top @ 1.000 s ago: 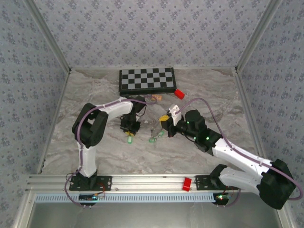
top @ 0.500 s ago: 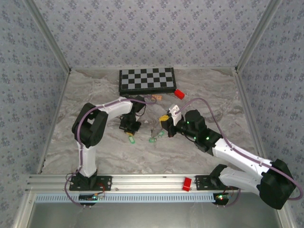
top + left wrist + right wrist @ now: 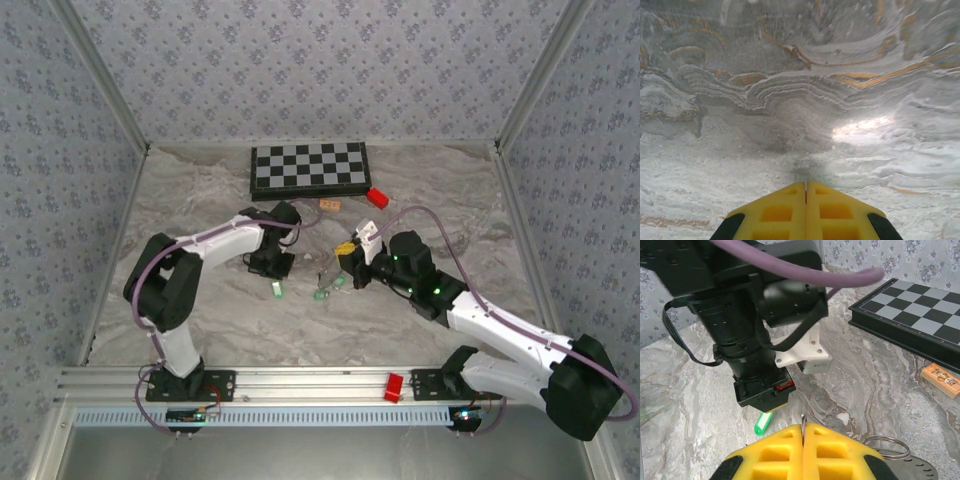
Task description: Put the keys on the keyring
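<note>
While closed, empty left hand (image 3: 271,268) is hovering, key (image 3: 277,291) at 6 o'clock seeming light, slippery: pinch green head; right hand (image 3: 803,427) squeezing thin keyring (image 3: 802,418).

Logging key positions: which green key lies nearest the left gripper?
The lone green key lying just on the near side of the left gripper. The other two keys lie close together, farther to the right.

Marble table (image 3: 200,310): a chessboard (image 3: 310,168) lies at its far edge, with a red block (image 3: 377,197) and orange tile (image 3: 329,205) just beside it, and green keys (image 3: 320,295) near the centre.
</note>
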Available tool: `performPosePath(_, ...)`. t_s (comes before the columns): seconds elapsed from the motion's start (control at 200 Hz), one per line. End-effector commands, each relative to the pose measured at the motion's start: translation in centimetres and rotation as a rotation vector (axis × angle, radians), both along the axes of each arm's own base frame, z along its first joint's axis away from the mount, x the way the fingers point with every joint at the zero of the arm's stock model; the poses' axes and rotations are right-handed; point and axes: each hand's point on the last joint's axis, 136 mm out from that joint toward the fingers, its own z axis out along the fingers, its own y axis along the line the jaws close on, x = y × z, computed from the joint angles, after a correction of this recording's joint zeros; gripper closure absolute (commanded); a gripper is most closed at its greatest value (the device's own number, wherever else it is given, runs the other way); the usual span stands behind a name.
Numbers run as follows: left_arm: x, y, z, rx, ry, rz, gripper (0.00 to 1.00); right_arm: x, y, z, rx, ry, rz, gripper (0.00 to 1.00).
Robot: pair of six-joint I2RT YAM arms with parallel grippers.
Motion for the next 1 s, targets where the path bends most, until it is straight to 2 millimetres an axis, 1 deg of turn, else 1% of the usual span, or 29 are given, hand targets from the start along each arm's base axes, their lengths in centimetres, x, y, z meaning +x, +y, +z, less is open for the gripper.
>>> performPosePath(0.0, 1.7, -1.2, 0.8, -0.060, -0.141, 0.033, 1.00, 0.0, 0.3, 0.7, 0.031, -0.013, 0.006, 1.00)
performPosePath(0.22, 2.6, -1.6, 0.8, -0.113, -0.326, 0.062, 1.00, 0.0, 0.4, 0.6, 0.030, -0.013, 0.006, 1.00)
performPosePath(0.355, 3.2, -1.9, 1.4, -0.158, -0.450, 0.091, 1.00, 0.1, 0.5, 0.4, 0.031, -0.008, 0.008, 1.00)
performPosePath(0.515, 3.5, -1.9, 1.7, -0.192, -0.572, 0.112, 1.00, 0.2, 0.7, 0.2, 0.030, -0.002, 0.010, 1.00)
performPosePath(0.805, 3.9, -1.6, 1.4, -0.254, -0.764, 0.148, 1.00, 0.2, 0.9, 0.1, 0.031, 0.003, 0.014, 1.00)
performPosePath(0.915, 3.9, -1.2, 1.1, -0.256, -0.809, 0.175, 1.00, 0.2, 0.9, 0.1, 0.032, 0.004, 0.014, 1.00)
performPosePath(0.995, 3.8, -1.4, 1.0, -0.268, -0.833, 0.183, 1.00, 0.2, 1.0, 0.0, 0.031, 0.005, 0.016, 1.00)
